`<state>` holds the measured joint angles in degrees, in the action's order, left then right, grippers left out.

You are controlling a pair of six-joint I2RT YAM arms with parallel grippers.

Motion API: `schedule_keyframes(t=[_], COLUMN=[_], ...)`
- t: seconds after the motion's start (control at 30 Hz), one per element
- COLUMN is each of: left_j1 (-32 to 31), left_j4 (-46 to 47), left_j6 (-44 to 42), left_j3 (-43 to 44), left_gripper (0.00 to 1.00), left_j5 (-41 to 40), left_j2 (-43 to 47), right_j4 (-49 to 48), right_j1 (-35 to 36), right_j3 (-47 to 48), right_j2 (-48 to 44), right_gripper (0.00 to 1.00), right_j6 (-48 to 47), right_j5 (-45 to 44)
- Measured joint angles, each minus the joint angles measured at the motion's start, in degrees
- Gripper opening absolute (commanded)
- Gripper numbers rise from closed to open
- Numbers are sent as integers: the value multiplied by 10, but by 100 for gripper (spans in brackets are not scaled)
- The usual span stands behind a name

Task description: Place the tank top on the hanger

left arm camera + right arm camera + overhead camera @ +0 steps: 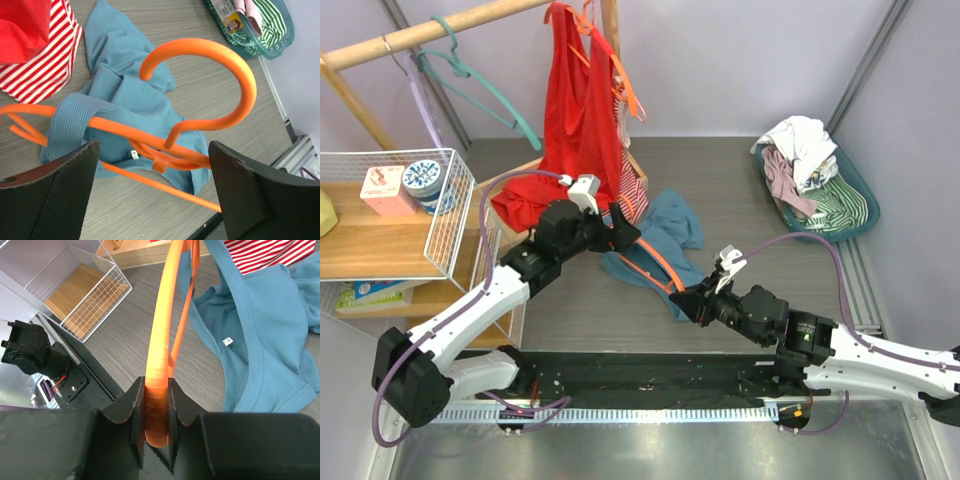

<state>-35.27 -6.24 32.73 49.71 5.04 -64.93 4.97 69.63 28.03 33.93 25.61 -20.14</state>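
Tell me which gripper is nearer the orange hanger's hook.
Left. The left gripper is open with the hook just ahead of its jaws; the right gripper is clamped on the hanger farther along its frame.

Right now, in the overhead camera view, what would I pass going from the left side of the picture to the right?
white wire basket → long red garment → tank top → teal laundry tub

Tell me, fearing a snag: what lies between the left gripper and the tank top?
The hanger: the left wrist view shows its hook and neck over the tank top.
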Motion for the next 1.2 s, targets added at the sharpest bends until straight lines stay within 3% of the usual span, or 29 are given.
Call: schedule_keyframes(t=[0.6,0.87,1.1,1.2], left_j1=[-38,-43,-62,-67], left_j4=[61,83,101,103], left_j6=[-42,-50,-75,-85], left_j3=[-10,-18,-19,-20], left_gripper=[67,39,1,0], left_j5=[-70,-70,-94,-111], left_j2=[7,-16,-37,-38], right_j4=[-20,-46,-65,-65], right_j1=[0,0,0,0], right_j3=[-9,-20,-30,-31], right_j2=[6,6,6,6], right_gripper=[1,1,1,2], right_j6=[3,11,23,29], right_j5=[4,10,16,13])
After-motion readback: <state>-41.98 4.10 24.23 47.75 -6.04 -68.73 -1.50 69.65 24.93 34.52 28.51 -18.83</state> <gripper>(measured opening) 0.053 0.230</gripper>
